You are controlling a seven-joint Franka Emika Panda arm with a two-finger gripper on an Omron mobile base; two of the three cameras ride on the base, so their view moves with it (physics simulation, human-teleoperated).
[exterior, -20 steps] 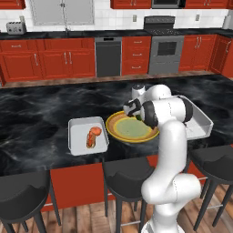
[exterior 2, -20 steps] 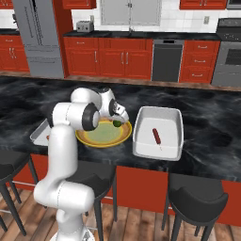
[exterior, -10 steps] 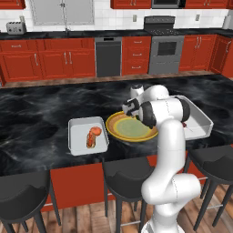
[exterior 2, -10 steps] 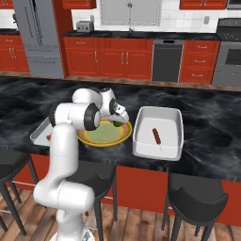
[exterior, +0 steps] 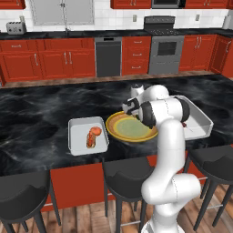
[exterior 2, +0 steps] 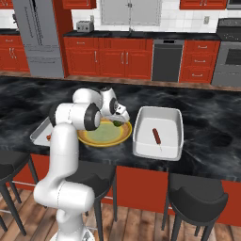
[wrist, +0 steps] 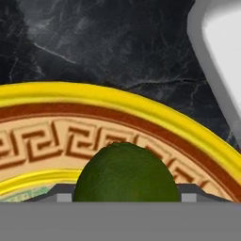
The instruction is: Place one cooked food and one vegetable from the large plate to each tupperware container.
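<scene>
I see my pincer [exterior 2: 119, 120] low over the large plate [exterior 2: 104, 137] on the black marble bench [exterior 2: 207, 127], its jaws either side of a dark green avocado [wrist: 125, 173]; whether they grip it, I cannot tell.

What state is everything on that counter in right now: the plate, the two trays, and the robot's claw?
Large plate: holds a green vegetable at its rim.
Small container: holds orange-red food.
Larger container: holds one sausage.
Gripper: low over the vegetable, fingertips either side; grip unclear.
</scene>
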